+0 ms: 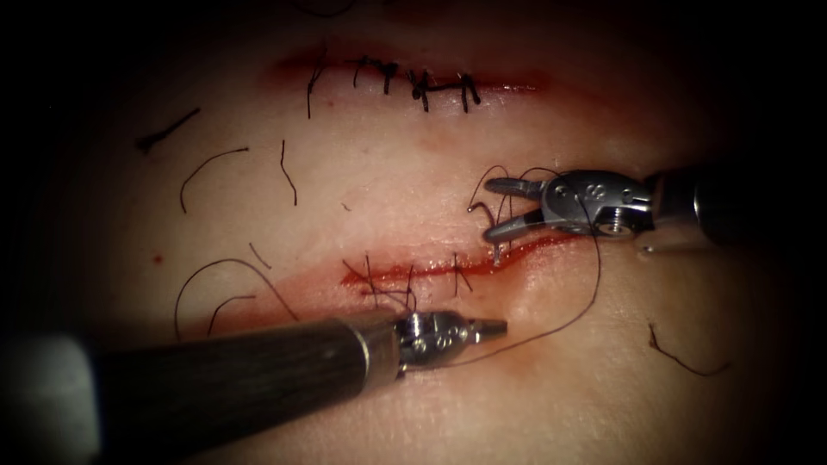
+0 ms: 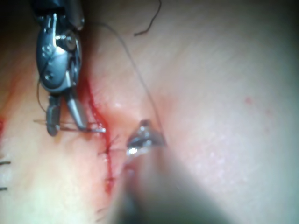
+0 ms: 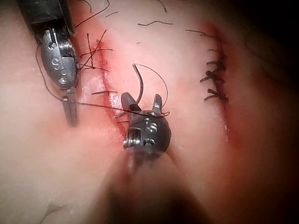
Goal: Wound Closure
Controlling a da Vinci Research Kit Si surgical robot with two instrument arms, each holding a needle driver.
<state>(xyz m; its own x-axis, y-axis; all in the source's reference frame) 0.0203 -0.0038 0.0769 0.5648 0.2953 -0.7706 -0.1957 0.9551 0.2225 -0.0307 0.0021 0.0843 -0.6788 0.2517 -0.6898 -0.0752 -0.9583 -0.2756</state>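
Left of the cut (image 1: 431,271): loose cut ends of thread (image 1: 211,164) scattered over the tissue (image 1: 388,172), some well apart from both tools, the lower ones right beside the left tool's shaft.

Just below the cut: left tool (image 1: 487,327), long shaft slanting in low and nearly flat, tip level with the cut's right half. Jaws pressed together to a narrow point. Thread (image 1: 594,275) draped about its wrist. No telling whether any of it is pinched between the jaws.

On the cut itself: a few stitches (image 1: 457,271) across its middle, red fluid (image 1: 534,250) along the lips.

On the cut's right half: a short bright point, judged to be the needle (image 1: 497,254), sitting right at the lip. Too little showing to say whether buried in the tissue.

Just above that half: right tool (image 1: 495,208), wrist level, shaft coming in from the right, jaws spread wide, gripping nothing, lower jaw just above the bright point. Thread arcing over its wrist, then sweeping down past the cut's right end and back under the left tool.

Handling, as a judgement: thread hair-fine, limp, near weightless, likely slick with fluid. Best taken along a free run right of the cut, flat between the jaws. Needle stiff and slippery. Best taken on its body, back from the point. Tissue soft, yielding, easily torn at the lips.
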